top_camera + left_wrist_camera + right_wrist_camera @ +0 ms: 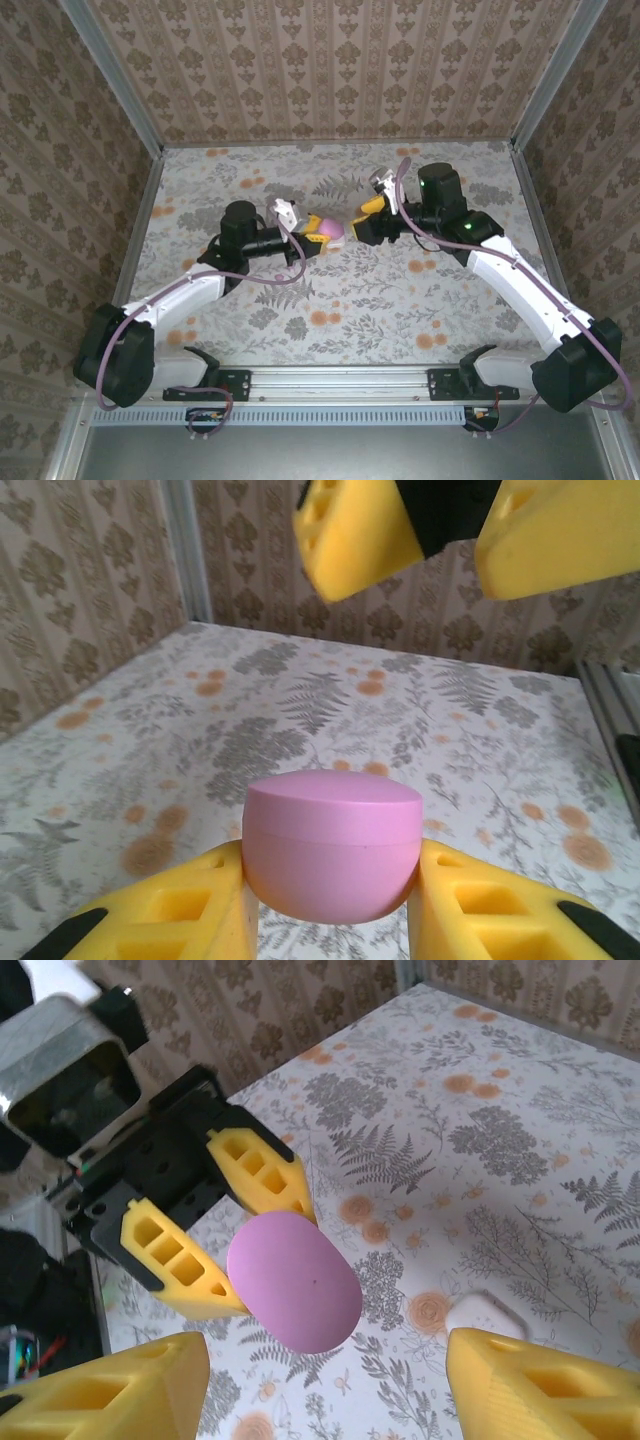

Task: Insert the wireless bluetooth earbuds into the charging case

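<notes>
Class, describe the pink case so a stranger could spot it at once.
Start at the flower-patterned table and find the left gripper near its middle. Between its yellow fingers sits the pink oval case, smooth and seamed, unlike the small white piece lying loose.

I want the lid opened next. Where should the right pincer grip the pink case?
Probably the lid band above the seam of the pink case, approached head-on from its top end: the left pincer clamps the lower half's sides, leaving that end facing the open right pincer.
</notes>
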